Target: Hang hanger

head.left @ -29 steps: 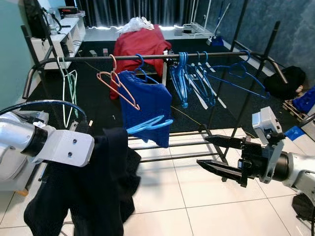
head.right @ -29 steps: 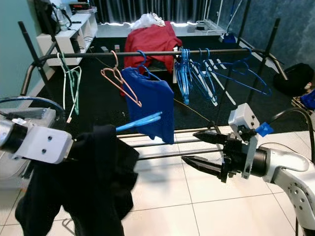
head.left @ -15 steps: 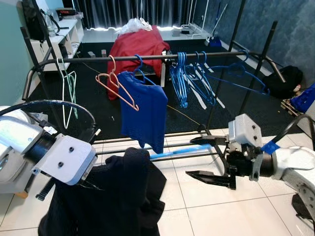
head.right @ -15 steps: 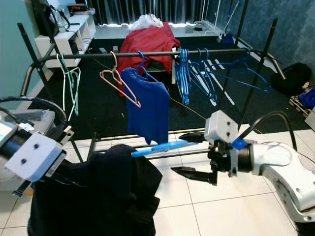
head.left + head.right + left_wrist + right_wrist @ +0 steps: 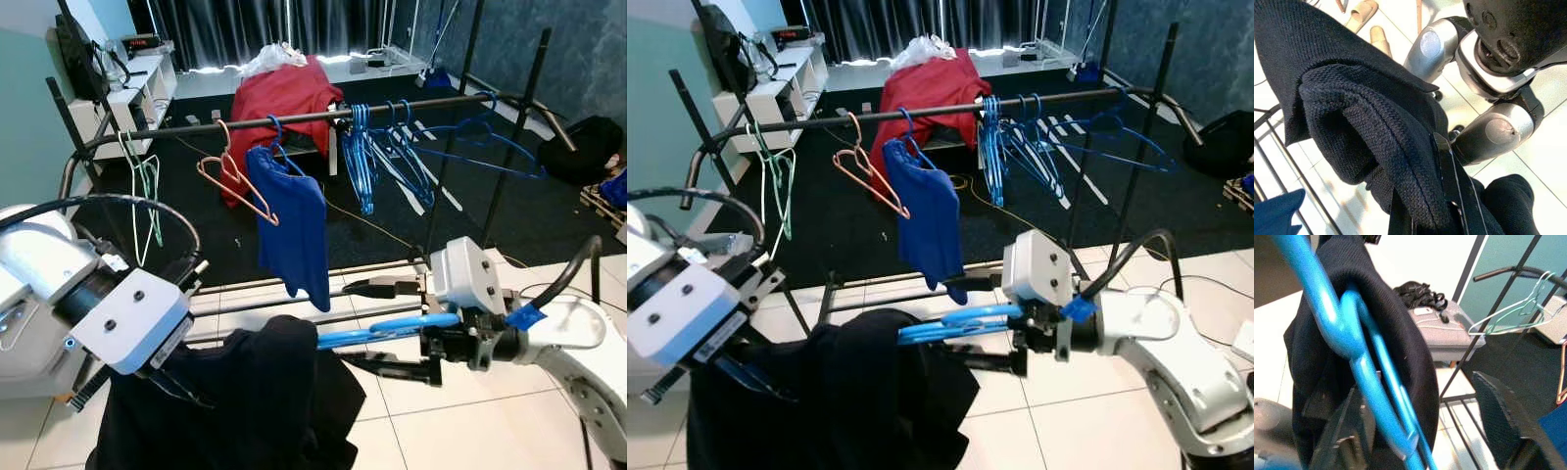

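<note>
A black knit garment (image 5: pixel 245 401) hangs low at the left, threaded on a bright blue hanger (image 5: pixel 387 329) that sticks out level to the right. My left gripper (image 5: pixel 1425 215) is shut on a fold of the garment, its fingers (image 5: pixel 1452 191) half buried in the cloth. My right gripper (image 5: pixel 343 321) is open, one finger above and one below the hanger's end; in the right wrist view the blue hanger (image 5: pixel 1352 347) crosses between the fingers (image 5: pixel 1498 406). The black clothes rail (image 5: pixel 294 117) runs across behind, above both arms.
On the rail hang a blue shirt (image 5: pixel 294 225), a pink hanger (image 5: pixel 230 176), several blue hangers (image 5: pixel 382 157) and a pale green hanger (image 5: pixel 142 181). A red cloth (image 5: pixel 279 93) lies behind. The rack's lower bars (image 5: pixel 294 284) cross the white tiles. White shelves (image 5: pixel 137 78) stand far left.
My right gripper has moved left and now straddles the hanger's end. The left arm has slightly raised the garment, and the hanger has dropped from slanting upward to level.
</note>
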### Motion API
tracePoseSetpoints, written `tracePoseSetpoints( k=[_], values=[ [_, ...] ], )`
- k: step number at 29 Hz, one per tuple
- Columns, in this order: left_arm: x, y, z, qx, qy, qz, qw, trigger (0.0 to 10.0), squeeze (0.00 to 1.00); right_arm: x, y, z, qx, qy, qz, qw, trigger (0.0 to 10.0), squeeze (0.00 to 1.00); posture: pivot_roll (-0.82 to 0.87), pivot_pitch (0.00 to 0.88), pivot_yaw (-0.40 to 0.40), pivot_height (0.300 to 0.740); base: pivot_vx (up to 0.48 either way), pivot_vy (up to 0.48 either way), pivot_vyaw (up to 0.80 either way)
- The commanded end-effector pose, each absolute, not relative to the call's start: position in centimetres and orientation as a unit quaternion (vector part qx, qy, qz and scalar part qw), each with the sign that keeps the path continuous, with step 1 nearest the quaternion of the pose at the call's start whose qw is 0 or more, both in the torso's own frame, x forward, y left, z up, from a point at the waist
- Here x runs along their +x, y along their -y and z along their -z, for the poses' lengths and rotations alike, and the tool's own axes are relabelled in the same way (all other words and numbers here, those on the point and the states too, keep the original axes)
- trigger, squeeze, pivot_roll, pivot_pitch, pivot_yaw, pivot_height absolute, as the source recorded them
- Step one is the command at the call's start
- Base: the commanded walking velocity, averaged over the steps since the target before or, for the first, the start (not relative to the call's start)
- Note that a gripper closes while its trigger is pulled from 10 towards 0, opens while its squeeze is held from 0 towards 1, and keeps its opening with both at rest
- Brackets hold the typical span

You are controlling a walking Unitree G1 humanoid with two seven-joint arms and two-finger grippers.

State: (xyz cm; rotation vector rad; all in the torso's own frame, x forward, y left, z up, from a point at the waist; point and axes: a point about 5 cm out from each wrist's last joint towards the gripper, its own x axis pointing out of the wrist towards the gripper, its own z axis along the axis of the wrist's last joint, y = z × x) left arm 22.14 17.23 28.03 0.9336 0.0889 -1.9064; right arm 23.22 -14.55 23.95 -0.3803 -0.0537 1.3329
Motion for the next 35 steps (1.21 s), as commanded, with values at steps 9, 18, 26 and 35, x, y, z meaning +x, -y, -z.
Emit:
tracePoseSetpoints(
  k=[9, 18, 26, 35],
  values=[
    [21.3, -17.1, -28.7, 0.372, -0.04, 0.806, 0.458, 10.0, 0.0, 23.1, 13.6, -23.7, -0.156, 0.031, -0.631, 0.759, 0.0, 0.0, -0.06, 0.0, 0.089, 0.74, 0.0, 0.0, 0.0],
    [20.9, -16.7, -28.6, 0.342, -0.022, 0.82, 0.458, 10.0, 0.0, 22.8, 13.4, -23.6, -0.133, 0.026, -0.64, 0.756, 0.0, 0.0, -0.05, 0.0, 0.056, 0.74, 0.0, 0.0, 0.0],
    [20.4, -16.7, -28.5, 0.323, -0.036, 0.827, 0.458, 10.0, 1.0, 22.8, 13.0, -23.7, -0.118, 0.027, -0.648, 0.752, 0.0, 0.0, -0.03, 0.0, 0.03, 0.74, 0.0, 0.0, 0.0],
    [21.0, -16.8, -28.8, 0.329, -0.034, 0.818, 0.47, 10.0, 1.0, 22.6, 12.7, -23.8, -0.103, 0.03, -0.654, 0.749, 0.0, 0.0, -0.03, 0.0, 0.033, 0.74, 0.0, 0.0, 0.0]
  ],
)
